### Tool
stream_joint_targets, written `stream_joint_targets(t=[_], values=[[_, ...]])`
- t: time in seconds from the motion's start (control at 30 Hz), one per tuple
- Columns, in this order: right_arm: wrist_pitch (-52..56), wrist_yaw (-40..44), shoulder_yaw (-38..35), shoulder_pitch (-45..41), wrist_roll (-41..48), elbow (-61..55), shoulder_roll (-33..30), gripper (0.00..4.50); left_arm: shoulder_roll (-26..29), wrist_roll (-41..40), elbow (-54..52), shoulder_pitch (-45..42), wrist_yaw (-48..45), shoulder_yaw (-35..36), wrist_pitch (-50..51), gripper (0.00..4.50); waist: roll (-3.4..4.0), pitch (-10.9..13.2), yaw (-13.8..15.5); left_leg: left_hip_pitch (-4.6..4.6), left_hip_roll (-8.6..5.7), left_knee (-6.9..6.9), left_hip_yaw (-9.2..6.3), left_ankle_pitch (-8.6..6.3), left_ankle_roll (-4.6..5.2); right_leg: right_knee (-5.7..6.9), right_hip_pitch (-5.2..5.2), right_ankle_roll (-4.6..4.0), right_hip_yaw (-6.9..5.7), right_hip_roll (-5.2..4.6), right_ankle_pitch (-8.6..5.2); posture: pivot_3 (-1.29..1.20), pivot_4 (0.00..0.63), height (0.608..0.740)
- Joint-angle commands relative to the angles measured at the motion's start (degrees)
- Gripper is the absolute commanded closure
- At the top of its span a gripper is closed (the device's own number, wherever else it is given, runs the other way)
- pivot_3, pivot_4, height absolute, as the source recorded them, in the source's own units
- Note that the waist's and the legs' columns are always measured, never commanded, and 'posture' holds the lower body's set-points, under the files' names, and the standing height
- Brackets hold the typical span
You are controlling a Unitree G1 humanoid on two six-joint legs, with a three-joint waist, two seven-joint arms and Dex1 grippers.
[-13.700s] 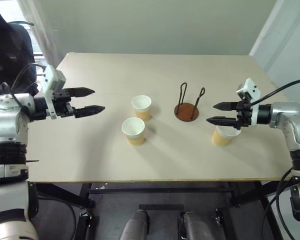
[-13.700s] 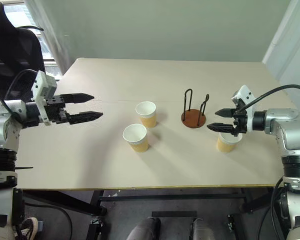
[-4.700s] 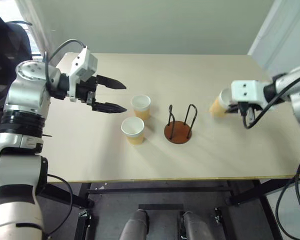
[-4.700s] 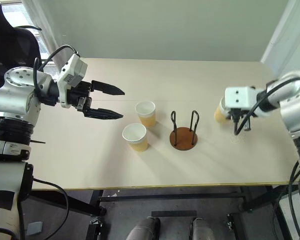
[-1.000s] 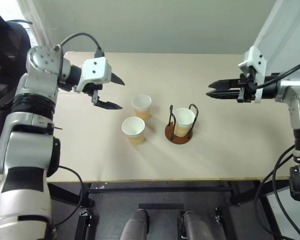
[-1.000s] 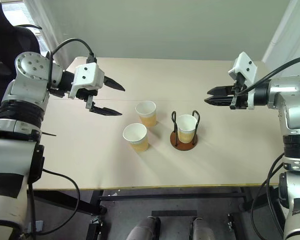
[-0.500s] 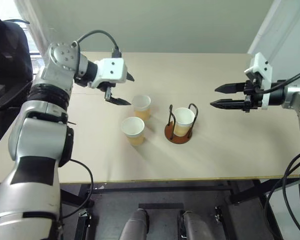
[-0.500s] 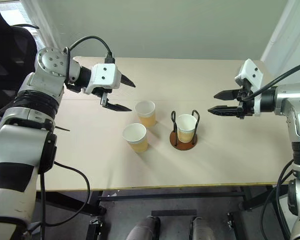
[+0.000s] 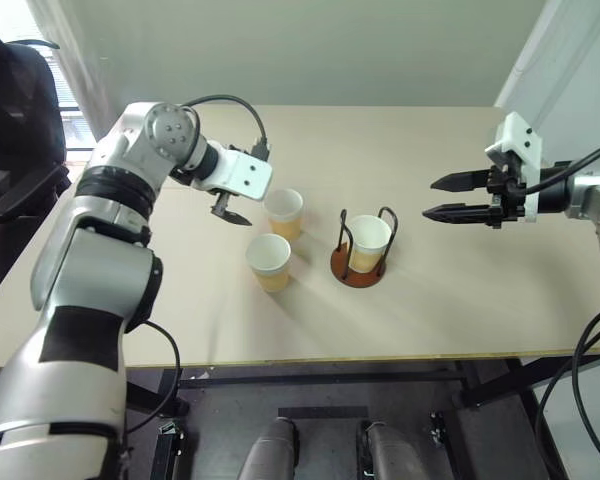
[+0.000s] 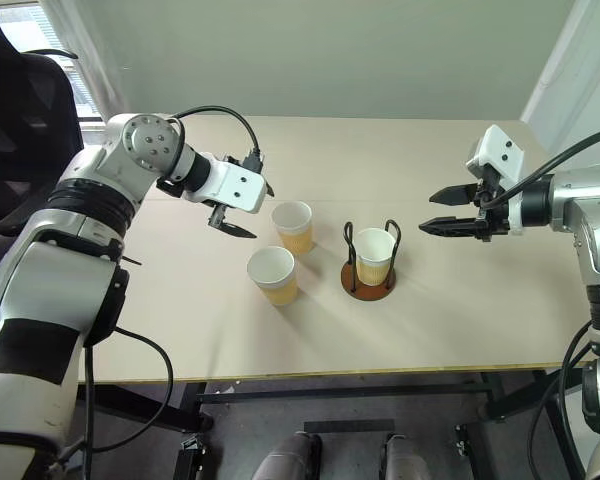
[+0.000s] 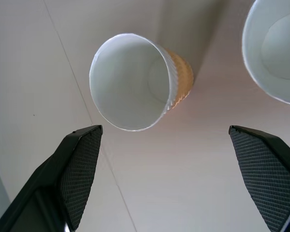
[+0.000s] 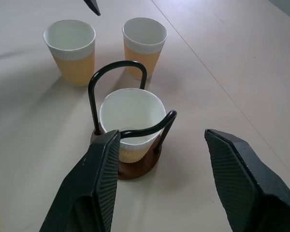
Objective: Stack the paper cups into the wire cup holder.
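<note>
Silver-grey jointed arms with black bands, loose black cables, white camera blocks at both wrists; each claw [image 9: 232,205] [image 9: 450,197] has two black, cross-hatched fingers.

On the counter [image 9: 450,290]: wire cup holder [image 9: 361,262] at centre with one paper cup [image 9: 367,241] inside; two more paper cups to its left, far one [image 9: 283,212] behind near one [image 9: 268,260].
</note>
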Motion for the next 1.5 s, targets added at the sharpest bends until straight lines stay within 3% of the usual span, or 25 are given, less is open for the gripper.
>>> stream_joint_targets(t=[0.03,0.9,1.03,1.33,1.5], values=[[-0.58,0.47,-0.22,-1.67,0.01,-0.85,-1.26,1.74,-0.21,2.16,0.37,-1.91,3.66,-0.78,-1.58,0.0,0.01,0.0,-0.1,0.0,0.03,0.03,-0.02,-0.02,0.02,0.0,0.0,0.05,0.1,-0.05,0.01,0.0,0.15,0.74],[-1.43,-0.23,-0.45,-1.42,-0.24,-2.02,-1.17,1.74,-2.67,9.15,2.75,2.46,15.91,-4.57,-3.18,0.0,0.01,0.01,-0.21,0.01,-0.1,0.71,0.7,-0.38,0.46,0.07,-0.04,0.43,0.81,0.06,0.2,0.0,0.15,0.74],[-1.37,-0.25,-0.45,-0.98,-0.26,-2.47,-1.5,1.69,-2.85,9.94,2.98,2.37,16.16,-5.44,-3.65,0.89,0.01,0.0,-0.2,0.03,-0.08,0.71,0.81,-0.4,0.49,0.07,-0.05,0.46,0.81,0.08,0.22,0.0,0.15,0.74],[-2.95,0.92,0.12,-0.16,-0.93,-1.23,-2.26,1.69,-2.17,10.49,3.24,1.57,11.21,-6.35,-5.98,4.27,0.01,0.0,-0.18,0.03,-0.06,0.79,0.87,-0.42,0.53,0.06,-0.03,0.53,0.91,-0.01,0.26,0.0,0.15,0.74],[-10.73,3.74,-0.45,0.3,-1.32,2.99,-1.71,1.69,-0.94,8.78,3.39,1.04,4.04,-5.28,-5.53,4.4,0.01,0.0,-0.21,0.04,-0.09,0.81,1.01,-0.45,0.59,0.05,-0.04,0.57,0.92,0.07,0.28,0.0,0.15,0.74]])
